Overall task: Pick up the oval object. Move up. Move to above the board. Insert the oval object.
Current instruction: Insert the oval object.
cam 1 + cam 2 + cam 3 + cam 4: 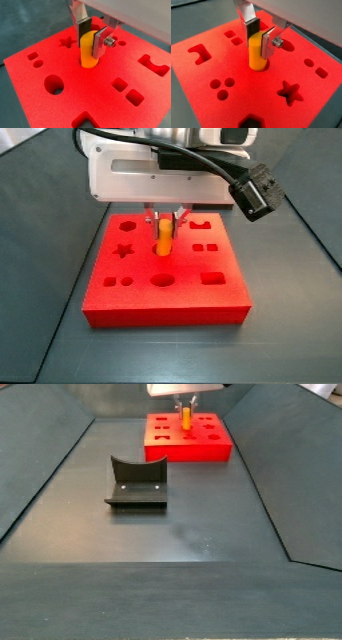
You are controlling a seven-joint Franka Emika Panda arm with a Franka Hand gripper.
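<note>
The oval object (87,54) is an orange-yellow peg held upright, its lower end just above a recess near the middle of the red board (80,95). My gripper (91,42) is directly over it, shut on its upper part with a silver finger pressed to each side. Both wrist views show this; there the oval object (255,56) hangs over the board (258,95) between the fingers of the gripper (260,44). In both side views the gripper (164,220) hangs above the board (160,313) with the oval object (162,238) below it.
The board carries star (67,42), round (54,84) and square (127,91) recesses around the peg. The dark fixture (136,482) stands on the grey floor in front of the board (201,452). Sloping dark walls (40,479) enclose the floor.
</note>
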